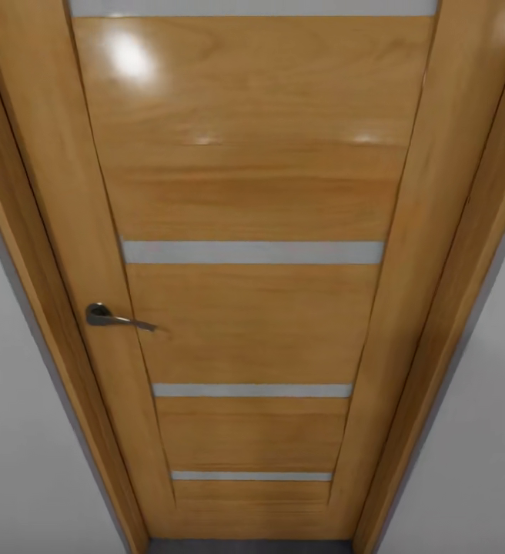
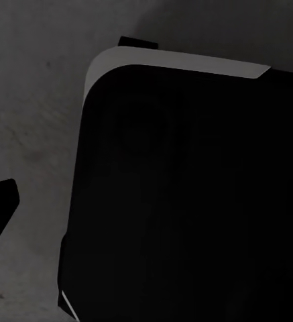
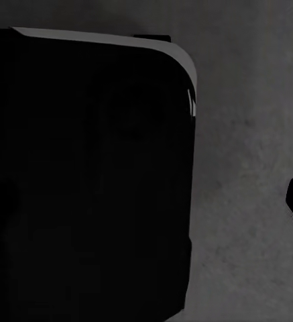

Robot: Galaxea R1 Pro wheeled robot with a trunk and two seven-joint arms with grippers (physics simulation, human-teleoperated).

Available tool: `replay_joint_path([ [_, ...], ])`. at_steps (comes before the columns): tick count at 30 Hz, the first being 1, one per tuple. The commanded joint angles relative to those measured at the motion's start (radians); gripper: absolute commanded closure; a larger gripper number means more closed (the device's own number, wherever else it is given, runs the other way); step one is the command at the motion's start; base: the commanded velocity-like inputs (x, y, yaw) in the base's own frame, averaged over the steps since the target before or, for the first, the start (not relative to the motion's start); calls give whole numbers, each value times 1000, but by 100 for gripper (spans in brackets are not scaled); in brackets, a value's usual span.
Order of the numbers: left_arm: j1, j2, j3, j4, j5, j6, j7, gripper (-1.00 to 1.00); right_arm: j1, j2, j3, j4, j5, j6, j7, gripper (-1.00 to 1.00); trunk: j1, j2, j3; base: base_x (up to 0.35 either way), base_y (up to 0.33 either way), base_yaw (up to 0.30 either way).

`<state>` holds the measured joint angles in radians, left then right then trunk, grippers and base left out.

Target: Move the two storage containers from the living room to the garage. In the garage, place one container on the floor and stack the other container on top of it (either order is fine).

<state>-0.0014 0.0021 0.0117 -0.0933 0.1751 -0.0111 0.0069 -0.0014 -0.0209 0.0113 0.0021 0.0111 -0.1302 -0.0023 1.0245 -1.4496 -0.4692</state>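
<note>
A closed orange wooden door (image 1: 252,292) with glossy grain and four pale horizontal strips fills the head view. A grey metal lever handle (image 1: 116,318) sits on its left side. Pale grey walls (image 1: 21,462) flank the frame. Both wrist views show speckled dark grey floor (image 2: 32,127) beside a black rounded-corner body (image 2: 186,201). Gripper states cannot be told.

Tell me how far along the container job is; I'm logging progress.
Nothing looks done: no container is in sight. In hand: the robot faces a shut orange door, handle untouched; wrist views look down on dark speckled floor. Left: carrying and stacking both containers.
</note>
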Motion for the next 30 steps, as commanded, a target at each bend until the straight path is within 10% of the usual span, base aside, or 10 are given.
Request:
replay_joint_path([
  [1, 0, 0, 1, 0, 6, -1, 1, -100, 0, 0, 0, 1, 1, -3, 0, -100, 1, 0, -1, 295, 0, 0],
  [30, 0, 0, 1, -1, 6, -1, 1, -100, 0, 1, -1, 1, 1, -8, 0, -100, 1, 0, -1, 93, 0, 49],
])
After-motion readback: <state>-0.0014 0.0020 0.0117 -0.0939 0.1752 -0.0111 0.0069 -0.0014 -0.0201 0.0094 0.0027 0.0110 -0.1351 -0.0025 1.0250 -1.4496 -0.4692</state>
